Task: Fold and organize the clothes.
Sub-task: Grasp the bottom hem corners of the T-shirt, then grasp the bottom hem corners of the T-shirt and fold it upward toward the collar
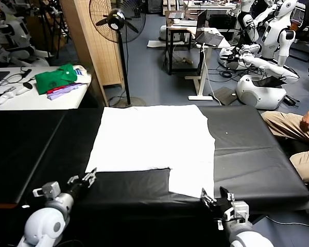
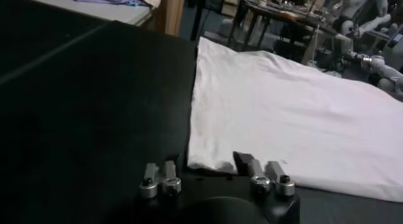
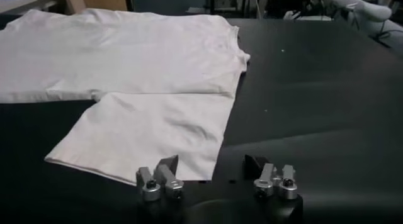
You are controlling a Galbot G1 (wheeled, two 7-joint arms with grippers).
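Head view: white T-shirt (image 1: pixel 154 141) lies plain side up on the black table (image 1: pixel 247 154), mid-table, one sleeve (image 1: pixel 191 180) spread toward the near edge on the right. Left gripper (image 1: pixel 88 178) sits just off the shirt's near left corner; right gripper (image 1: pixel 215 199) is by the sleeve's near corner. Neither holds cloth. Green and purple folded garments (image 1: pixel 59 82) rest on the white side table (not part of this job).

Left wrist view: fingers (image 2: pixel 252 168) stand visibly apart, empty, one tip right at the shirt's corner hem, probably lined up for a pinch there.

Right wrist view: fingers (image 3: pixel 167 172) also apart with a clear gap, nothing between them; one side overlaps the sleeve's edge. Placement suggests a paired corner grasp before folding.
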